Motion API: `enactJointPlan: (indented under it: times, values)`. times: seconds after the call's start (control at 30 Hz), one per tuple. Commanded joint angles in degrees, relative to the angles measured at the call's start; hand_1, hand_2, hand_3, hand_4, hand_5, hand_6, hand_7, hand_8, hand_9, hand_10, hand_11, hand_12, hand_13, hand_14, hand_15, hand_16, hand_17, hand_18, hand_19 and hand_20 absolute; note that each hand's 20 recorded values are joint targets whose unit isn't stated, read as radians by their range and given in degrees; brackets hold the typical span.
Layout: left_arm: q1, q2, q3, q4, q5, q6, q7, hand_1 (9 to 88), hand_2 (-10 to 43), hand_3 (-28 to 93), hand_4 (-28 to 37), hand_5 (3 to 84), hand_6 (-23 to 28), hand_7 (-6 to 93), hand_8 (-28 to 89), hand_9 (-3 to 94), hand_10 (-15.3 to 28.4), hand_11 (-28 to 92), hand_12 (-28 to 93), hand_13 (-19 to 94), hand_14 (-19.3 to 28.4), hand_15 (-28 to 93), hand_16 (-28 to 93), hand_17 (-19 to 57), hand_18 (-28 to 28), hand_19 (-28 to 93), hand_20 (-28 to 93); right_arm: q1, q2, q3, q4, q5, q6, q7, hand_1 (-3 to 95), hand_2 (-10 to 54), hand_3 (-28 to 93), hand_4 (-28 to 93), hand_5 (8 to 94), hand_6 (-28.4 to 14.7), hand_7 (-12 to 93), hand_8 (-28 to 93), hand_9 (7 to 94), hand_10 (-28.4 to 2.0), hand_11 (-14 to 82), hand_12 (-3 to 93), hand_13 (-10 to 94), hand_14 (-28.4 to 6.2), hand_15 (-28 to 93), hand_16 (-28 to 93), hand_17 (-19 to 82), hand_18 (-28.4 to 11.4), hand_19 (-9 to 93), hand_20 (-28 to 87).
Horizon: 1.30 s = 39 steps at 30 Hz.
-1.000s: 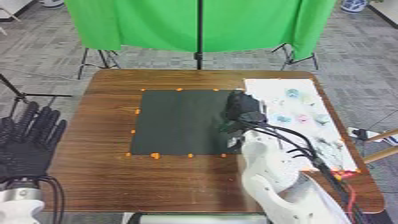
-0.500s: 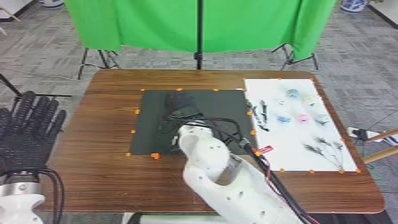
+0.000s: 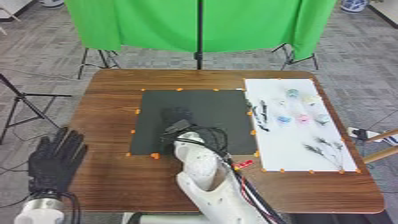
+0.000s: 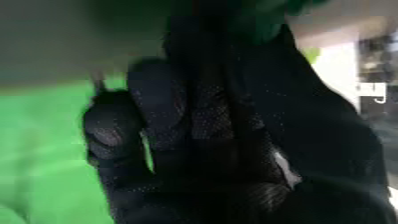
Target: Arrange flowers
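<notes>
Over the middle of the black mat [image 3: 155, 132] is my right hand [image 3: 180, 120]. In the right wrist view the right hand [image 4: 213, 150] has its fingers curled, and a blurred dark green piece [image 4: 269, 22] shows at the fingertips. My left hand [image 3: 56, 162] is open with straight fingers beside the table's left edge. On the white sheet [image 3: 275, 160] lie a blue flower [image 3: 283, 119], a pink flower [image 3: 304, 118], a pale teal flower [image 3: 292, 93], dark narrow leaves [image 3: 259, 114] and thin grey-green sprigs [image 3: 326, 151].
Small orange markers line the mat and the sheet. The wooden table [image 3: 102, 135] extends around both. Behind it hangs a green cloth [image 3: 151, 25] on a stand, with a black tripod [image 3: 24, 107] at the left.
My right hand has moved left from the border of the mat and white sheet to the mat's middle, then slightly nearer. My left hand has moved down.
</notes>
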Motion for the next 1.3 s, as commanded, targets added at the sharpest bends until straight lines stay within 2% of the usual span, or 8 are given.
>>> enactJointPlan:
  times: [0.03, 0.27, 0.5, 0.77, 0.83, 1.0, 1.2, 1.3]
  values:
    - [-6.0, 0.05, -1.07, -2.56, -0.54, -2.25, 0.40, 25.7, 12.7, 71, -28.3, 38.9, 4.5, 7.6, -9, 35.0, 10.2, 10, 8, 28, 7.7, 12, -5, 1.5, 8.3, 15, 12, -0.2, -1.3, -2.3, 0.3, 1.6, -0.9, 5.3, 68.1, -9.5, 70, -25, 79.6, -2.6, 37, 23, 88.8, -12.5, 14.9, 51.2, 73, -9.7, 53, 53, 40, -26.6, 90, 38]
    - [-5.7, 0.39, -1.62, -3.17, -0.36, -2.70, 0.90, 25.6, 12.6, 71, -28.3, 38.9, 4.4, 7.5, -9, 34.9, 10.1, 10, 8, 28, 7.5, 12, -5, 1.6, 8.3, 15, 12, 0.1, -0.3, -5.2, -1.7, 2.7, -2.7, 6.2, 68.3, -9.5, 69, -24, 79.3, -2.5, 37, 23, 88.5, -12.4, 15.0, 51.1, 73, -9.7, 53, 53, 40, -26.6, 90, 38]
    - [-6.0, 0.54, -0.93, -2.99, -0.56, -2.77, 0.81, 25.7, 12.6, 72, -28.3, 38.8, 4.6, 7.2, -9, 34.8, 10.1, 10, 8, 27, 7.7, 11, -5, 1.7, 8.2, 14, 12, -0.6, -0.9, -4.7, -1.2, 1.1, -4.4, 6.6, 68.1, -9.5, 68, -23, 77.2, -2.4, 39, 23, 87.5, -12.6, 15.4, 50.9, 73, -10.1, 54, 53, 39, -26.8, 90, 38]
    - [-5.9, 0.60, -0.88, -3.07, -0.68, -2.03, 1.11, 25.6, 12.3, 72, -28.3, 38.9, 4.7, 7.4, -9, 34.5, 10.5, 10, 9, 26, 9.7, 14, -3, 0.6, 9.6, 16, 13, -0.5, -0.9, -3.9, -1.5, 3.2, -3.2, 7.9, 58.7, -9.5, 67, -24, 68.0, -3.8, 44, 19, 81.9, -14.2, 20.3, 50.4, 69, -14.7, 61, 44, 38, -27.8, 91, 36]
    - [-6.1, 0.61, -0.82, -2.92, -0.50, -2.30, 1.00, 25.6, 12.2, 72, -28.3, 38.9, 4.8, 7.4, -9, 34.4, 10.6, 10, 9, 26, 10.3, 15, -2, 0.3, 10.1, 17, 14, -0.2, -0.7, -4.3, -1.7, 3.4, -3.1, 8.1, 57.1, -9.5, 67, -23, 65.8, -4.1, 46, 18, 80.8, -14.5, 21.7, 50.4, 68, -15.8, 63, 41, 38, -27.8, 91, 35]
    - [-6.2, 0.71, -0.70, -2.96, -0.61, -2.10, 1.00, 25.7, 12.1, 72, -28.3, 39.1, 5.1, 7.5, -9, 34.3, 11.1, 10, 9, 26, 11.1, 16, -2, -0.6, 10.9, 19, 14, 0.5, -0.3, -5.3, -3.0, 5.8, -4.1, 8.8, 53.1, -9.5, 69, -25, 62.7, -4.4, 48, 15, 76.2, -16.2, 31.3, 43.4, 67, -16.7, 66, 36, 38, -27.7, 91, 34]
    - [-6.0, 0.75, -0.76, -2.99, -0.56, -1.95, 0.65, 25.9, 12.0, 73, -28.3, 39.2, 5.4, 7.5, -8, 34.3, 11.6, 11, 9, 25, 11.7, 17, -2, -1.2, 11.4, 19, 14, 1.4, 0.4, -6.0, -4.4, 7.3, -3.5, 10.3, 45.9, -9.5, 75, -27, 61.5, -6.1, 43, 11, 74.3, -17.7, 38.1, 35.9, 67, -16.7, 67, 35, 38, -27.7, 91, 34]
    - [-5.8, 0.78, -0.91, -3.00, -0.60, -1.95, 0.42, 26.0, 12.1, 73, -28.3, 39.4, 5.7, 7.5, -8, 34.2, 11.9, 11, 10, 25, 12.6, 19, -1, -1.7, 12.1, 22, 15, 1.8, 0.6, -5.9, -5.2, 8.9, -3.2, 11.4, 43.6, -9.5, 77, -27, 61.2, -7.3, 40, -2, 73.0, -18.2, 40.4, 33.0, 67, -16.5, 67, 35, 39, -27.7, 91, 33]
